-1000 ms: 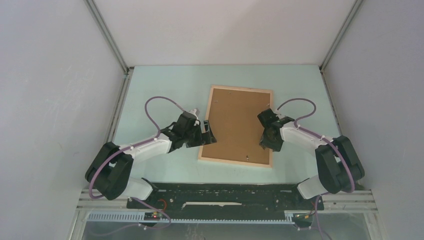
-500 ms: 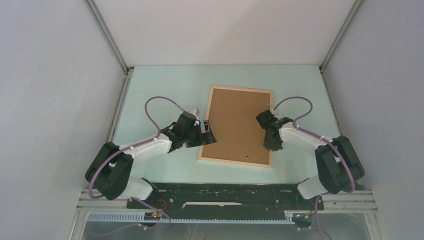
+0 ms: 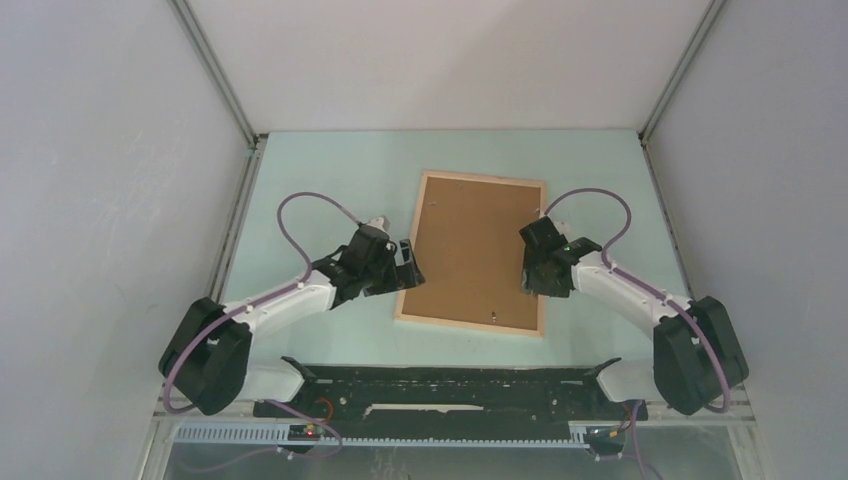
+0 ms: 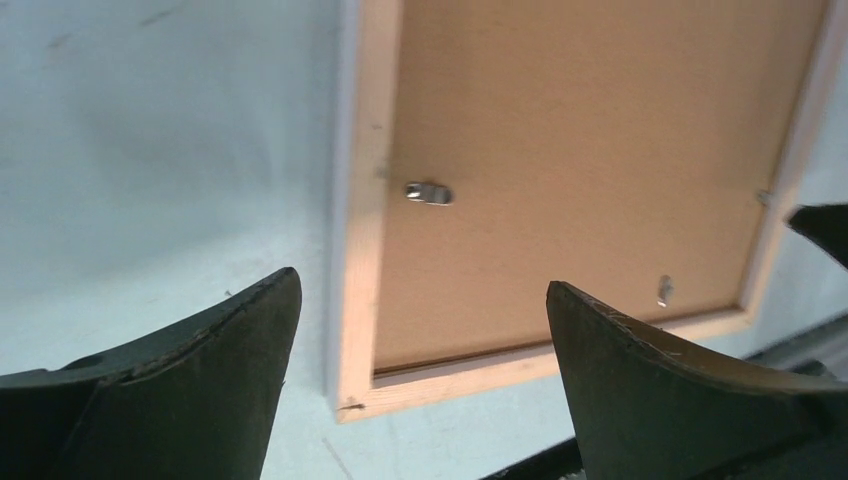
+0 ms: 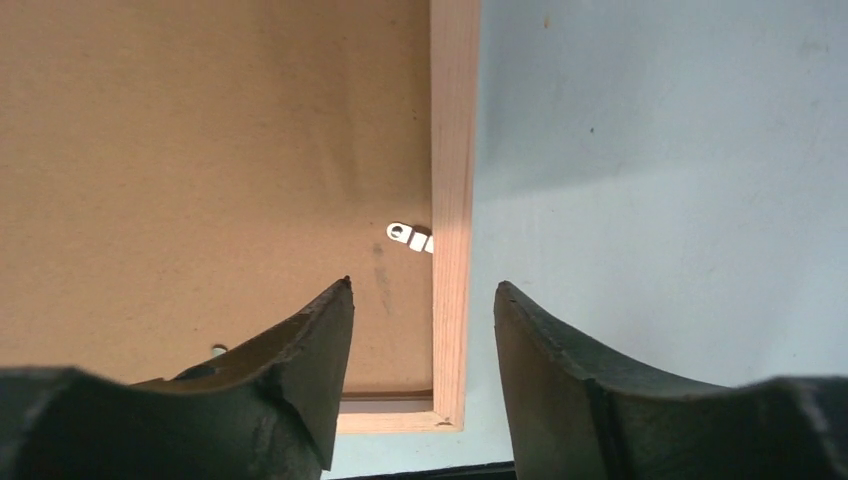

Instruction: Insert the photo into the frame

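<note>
1. Well, the left gripper (image 3: 411, 264) hangs just off the left rail of the large, thin, light-wood picture frame (image 3: 470, 324), near its front corner. Its fingers are spread as wide as they go and hold nothing. In the wrist view one finger is over the bare pale-green table (image 3: 320, 180) and the other over the plain brown backing board (image 3: 475, 245). If it drops straight down, I reckon a finger would land on the rail and shove or tip the loose frame.
2. The frame lies face down in the middle of the table with the board seated in it. The photo is not in sight. It may lie under the board, but I cannot tell.
3. A small silver metal tab (image 4: 428, 192) sits on the board by the left rail, and another tab (image 5: 410, 236) by the right. Either could bend or snag if a finger scrapes across it.
4. The right gripper (image 3: 531, 281) hovers over the right rail near the front corner. Its fingers are partly parted, empty, and straddling the wood. If they closed there, I reckon the frame would lift crooked.
5. There is open table on both sides and beyond the frame. Room is tightest at the front, where the black base bar (image 3: 450, 385) lies close by.
</note>
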`<control>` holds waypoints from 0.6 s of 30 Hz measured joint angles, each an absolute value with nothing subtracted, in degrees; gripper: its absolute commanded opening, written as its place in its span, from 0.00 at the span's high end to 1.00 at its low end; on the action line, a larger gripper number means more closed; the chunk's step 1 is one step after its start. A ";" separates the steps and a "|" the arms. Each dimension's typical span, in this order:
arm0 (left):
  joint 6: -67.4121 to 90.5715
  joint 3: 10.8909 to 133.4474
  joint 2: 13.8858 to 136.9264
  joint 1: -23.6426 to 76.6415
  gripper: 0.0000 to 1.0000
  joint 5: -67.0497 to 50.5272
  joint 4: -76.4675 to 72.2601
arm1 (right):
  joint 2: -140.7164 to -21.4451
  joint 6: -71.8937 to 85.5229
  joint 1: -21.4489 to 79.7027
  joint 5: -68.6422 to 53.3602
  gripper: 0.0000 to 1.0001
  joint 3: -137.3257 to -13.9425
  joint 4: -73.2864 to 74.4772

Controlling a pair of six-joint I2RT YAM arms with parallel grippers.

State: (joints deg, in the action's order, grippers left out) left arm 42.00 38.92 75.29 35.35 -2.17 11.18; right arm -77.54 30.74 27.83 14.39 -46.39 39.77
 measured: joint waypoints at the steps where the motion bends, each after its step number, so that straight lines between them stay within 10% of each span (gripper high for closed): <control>1: 42.09 38.98 75.16 35.35 0.00 -0.75 12.21 | -77.01 30.17 27.57 14.24 0.37 -46.39 39.33; 18: 42.59 51.88 87.13 37.63 0.00 6.90 22.24 | -85.60 25.39 15.42 0.78 0.48 -46.41 28.47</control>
